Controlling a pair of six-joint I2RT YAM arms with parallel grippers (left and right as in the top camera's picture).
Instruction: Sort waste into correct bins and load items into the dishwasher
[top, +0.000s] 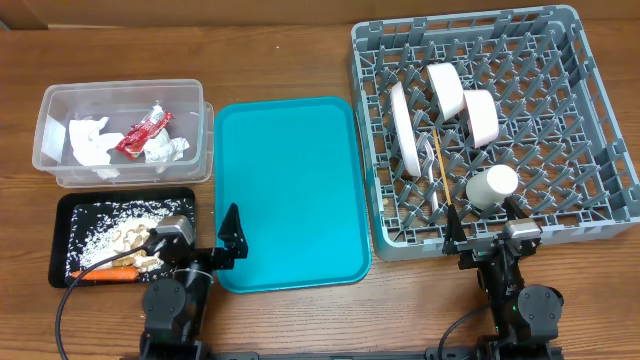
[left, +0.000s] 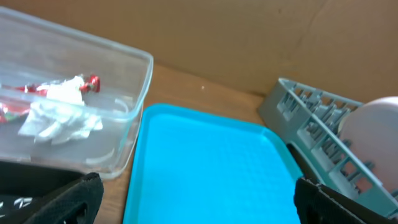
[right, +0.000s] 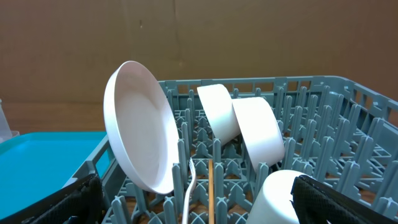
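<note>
Left of the teal tray (top: 290, 190), the clear tub (top: 125, 92) holds the napkins (top: 90, 140) and red wrapper (top: 143, 130). The black tray (top: 68, 215), nearer the arms, holds rice (top: 115, 222) and the carrot (top: 105, 272). The left gripper (top: 232, 238) hovers over the teal tray's near-left corner, jaws spread wide and holding nothing, just beside the black tray.

No waste or dish shows on the teal tray. To its right, the dish rack (top: 600, 225) carries the plate (top: 405, 125), two bowls (top: 447, 88), cup (top: 492, 187), fork (right: 189, 186) and chopstick (top: 443, 170). The right gripper (top: 482, 242), also wide and unloaded, sits at the rack's near edge, just short of the cup.

Sorting and loading look finished, and I see nothing left to pick.
</note>
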